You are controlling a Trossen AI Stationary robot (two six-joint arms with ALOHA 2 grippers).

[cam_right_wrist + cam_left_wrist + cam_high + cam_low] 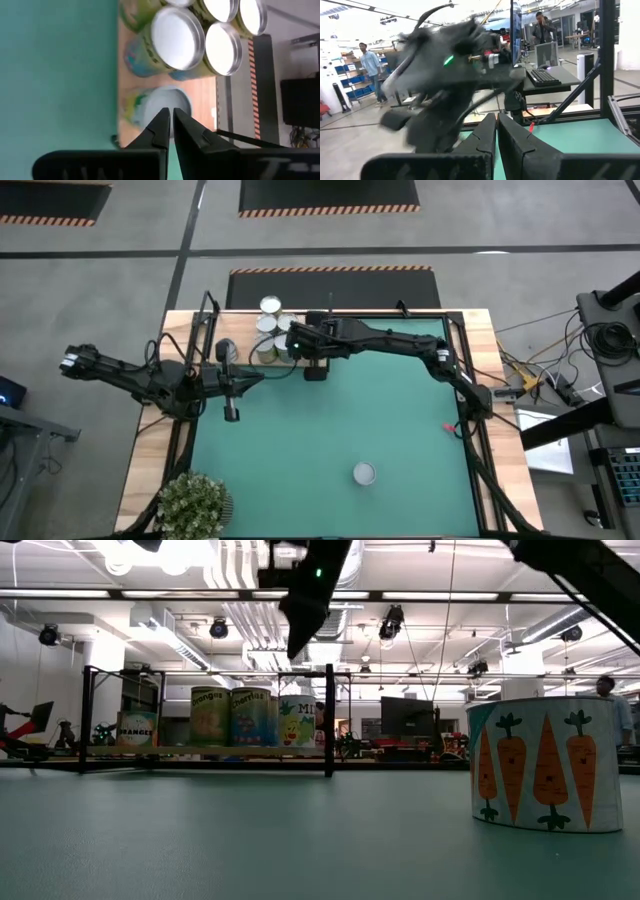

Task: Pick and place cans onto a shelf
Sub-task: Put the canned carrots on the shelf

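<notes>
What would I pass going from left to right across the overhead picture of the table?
Potted plant at the near-left corner → left claw → cans on the shelf → right claw → lone can on the green mat.

I count two hands of mine, left hand (232, 413) and right hand (314, 373). One shelf (202, 97) carries seven cans (177, 37). One more can (364, 473) stands alone on the surface (400, 430). One plant (193, 502).
</notes>
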